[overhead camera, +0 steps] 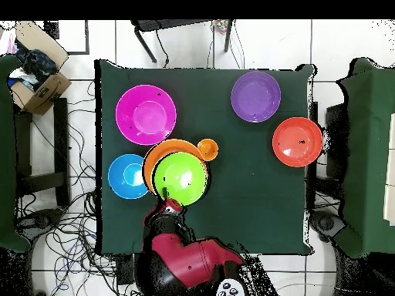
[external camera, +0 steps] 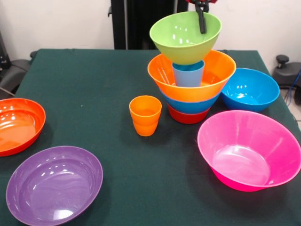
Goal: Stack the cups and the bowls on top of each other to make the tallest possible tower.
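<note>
The tower (external camera: 190,75) stands near the table's (external camera: 94,80) far edge in the front view: a red-orange bowl (external camera: 187,116) at the bottom, a blue bowl (external camera: 190,105) nested on it, a wide orange bowl (external camera: 192,77) above, a light blue cup (external camera: 188,74) upright inside that, and the lime green bowl (external camera: 185,36) held above the cup. The gripper (external camera: 202,19) comes down over the green bowl's far rim; one dark finger shows inside the bowl, so it looks clamped on the rim, though its mate is hidden.

All of this is thin, glossy plastic — light, stiff and slippery. The green bowl is held over a narrow cup mouth, so once set there it would probably rock or slide at a small nudge; letting go should be gentle and straight up.

Still loose: one orange cup just beside the tower, a second blue bowl (external camera: 250,89) near the right edge, the large pink bowl (external camera: 249,150) toward the near right corner, the purple bowl (external camera: 54,184) at the near left corner, and another red-orange bowl (external camera: 19,125) on the left edge. The rims are the natural place to pinch — the walls are too smooth and flared.
</note>
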You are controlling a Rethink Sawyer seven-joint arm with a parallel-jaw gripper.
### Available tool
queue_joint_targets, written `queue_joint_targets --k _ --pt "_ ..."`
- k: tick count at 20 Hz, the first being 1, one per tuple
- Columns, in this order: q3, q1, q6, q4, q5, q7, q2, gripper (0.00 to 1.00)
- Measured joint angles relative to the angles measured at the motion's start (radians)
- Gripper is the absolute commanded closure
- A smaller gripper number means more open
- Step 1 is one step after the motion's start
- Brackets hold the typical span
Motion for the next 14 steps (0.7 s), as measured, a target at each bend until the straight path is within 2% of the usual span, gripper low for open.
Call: queue_joint_targets --k 14 --pt "-0.006 0.004 0.0 -0.039 0.0 0.0 0.0 1.0"
